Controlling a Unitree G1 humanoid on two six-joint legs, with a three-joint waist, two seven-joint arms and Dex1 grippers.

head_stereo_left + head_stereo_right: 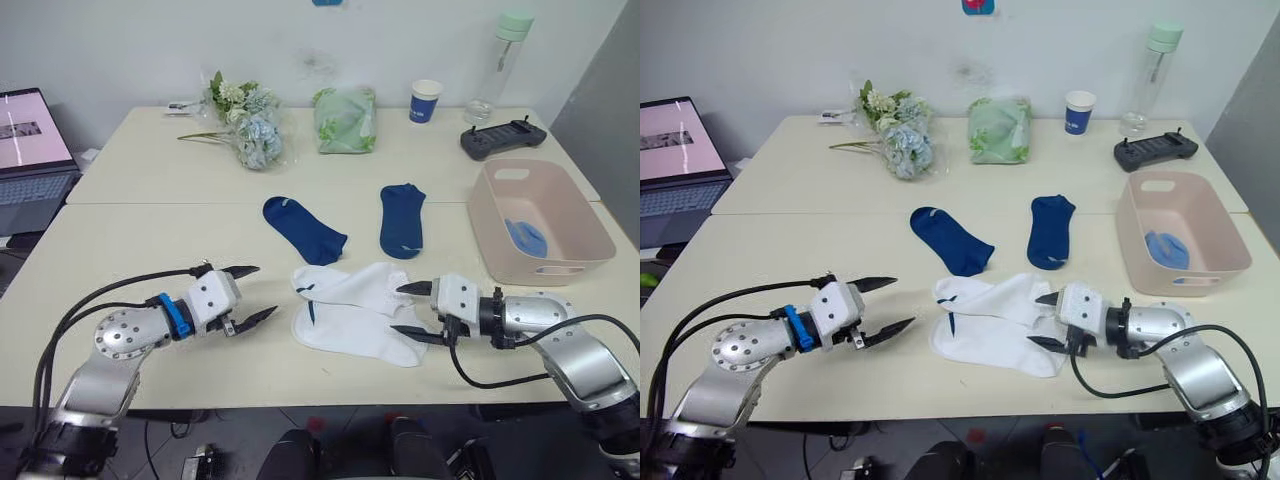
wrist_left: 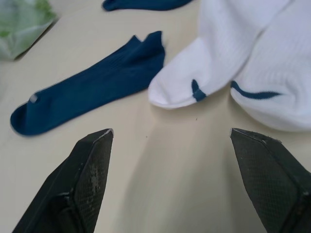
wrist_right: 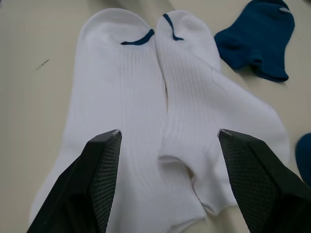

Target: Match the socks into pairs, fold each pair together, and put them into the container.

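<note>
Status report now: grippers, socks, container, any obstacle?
Left gripper open, right gripper open at white socks. Navy socks apart. Container holds light blue. No obstacle.

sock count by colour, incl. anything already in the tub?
White with dark trim: 2, side by side on the table
Navy: 2, apart on the table
Light blue: 1 folded bundle in the pink tub; the number of socks in it can't be told
Total: 4 loose socks plus 1 bundle
</note>
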